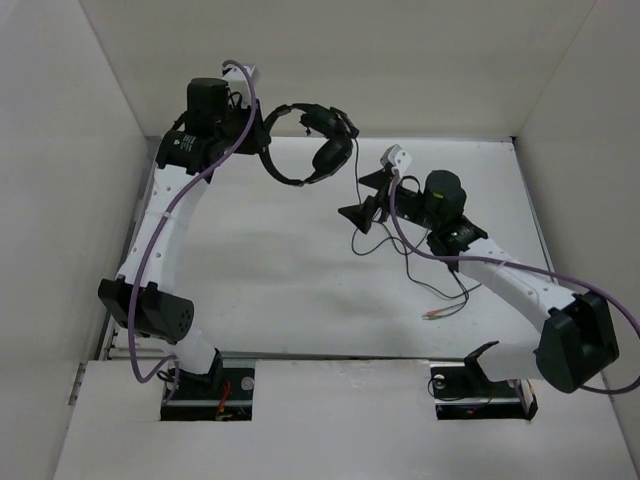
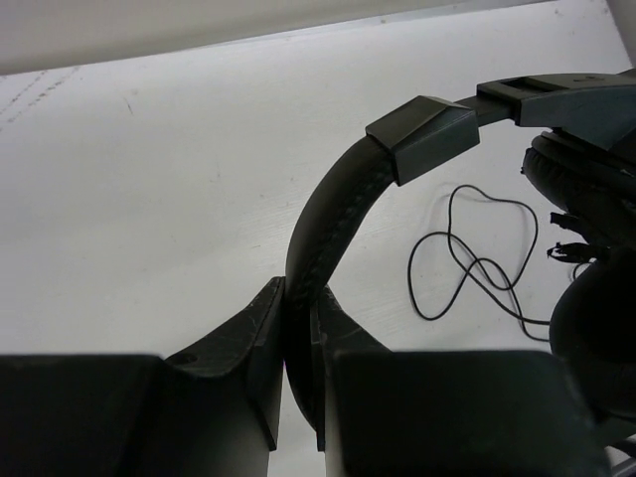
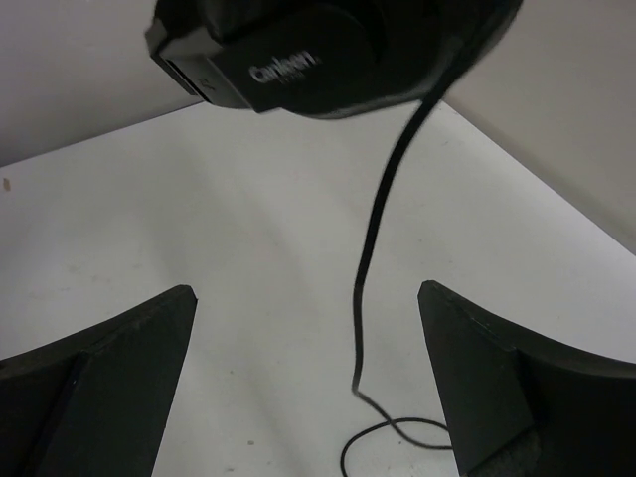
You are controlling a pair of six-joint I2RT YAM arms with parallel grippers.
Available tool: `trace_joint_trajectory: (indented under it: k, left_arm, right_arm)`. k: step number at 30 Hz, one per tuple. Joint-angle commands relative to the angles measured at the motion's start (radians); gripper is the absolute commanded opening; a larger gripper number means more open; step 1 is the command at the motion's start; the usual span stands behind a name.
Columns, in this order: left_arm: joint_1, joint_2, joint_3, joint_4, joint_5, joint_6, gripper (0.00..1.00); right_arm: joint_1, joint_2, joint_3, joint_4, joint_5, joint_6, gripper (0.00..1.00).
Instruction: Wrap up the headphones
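Black on white, from above: the white left arm (image 1: 160, 215), with black joints, stretches up along the left wall to the far side of the table (image 1: 260, 290). Its wrist bends inward, and the left gripper (image 1: 268, 126) holds the headphones (image 1: 328, 150) by the headband, lifted clear of the surface near the back wall. The right arm (image 1: 510, 280) is folded at the elbow. It points toward the middle, with the right gripper (image 1: 362, 205) just below the hanging earcups. The thin cable (image 1: 442, 290) drops past that gripper and trails across the table to the pink and green plugs (image 1: 436, 314) near the right arm's base.

On the left wrist camera, the left gripper (image 2: 298, 343) has its two fingers (image 2: 260, 333) pressed together on the padded headband (image 2: 333, 214), which arches up and to the right. An earcup (image 2: 586, 174) sits at the right edge. Loose loops of cable (image 2: 477, 263) lie on the table below.

On the right wrist camera, the right gripper (image 3: 308, 378) stands spread wide, holding nothing. The fingers (image 3: 124, 363) sit at either side of the view. The cable (image 3: 373, 248) hangs down between them, touching neither. Above hangs an earcup (image 3: 328, 40) with white lettering (image 3: 286, 66) that looks like "Canleen", though it is blurred.
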Motion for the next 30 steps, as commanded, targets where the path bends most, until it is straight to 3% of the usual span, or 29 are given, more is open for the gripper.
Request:
trace_joint_trajectory:
  k: [1, 14, 17, 22, 26, 28, 30]
  left_arm:
    - [0.02, -0.073, 0.083, 0.026, 0.072, -0.028, 0.0]
    - [0.071, -0.094, 0.213, 0.024, 0.252, -0.11, 0.0]
    - [0.098, -0.093, 0.242, 0.032, 0.275, -0.132, 0.0]
    - [0.18, -0.09, 0.276, 0.061, 0.315, -0.211, 0.0]
    - [0.232, -0.091, 0.285, 0.101, 0.365, -0.289, 0.0]
    - [0.255, -0.091, 0.285, 0.118, 0.376, -0.318, 0.0]
    - [0.275, -0.091, 0.278, 0.13, 0.375, -0.333, 0.0]
  right_arm:
    - [0.006, 0.049, 0.056, 0.143, 0.0, 0.014, 1.0]
    - [0.006, 0.259, 0.162, 0.236, -0.007, 0.022, 1.0]
    - [0.015, 0.288, 0.183, 0.225, -0.036, 0.023, 0.8]
    - [0.035, 0.298, 0.171, 0.199, -0.087, 0.033, 0.64]
    - [0.047, 0.296, 0.163, 0.174, -0.147, 0.043, 0.29]
    - [0.052, 0.289, 0.163, 0.153, -0.156, 0.057, 0.15]
    - [0.055, 0.273, 0.163, 0.131, -0.156, 0.062, 0.08]
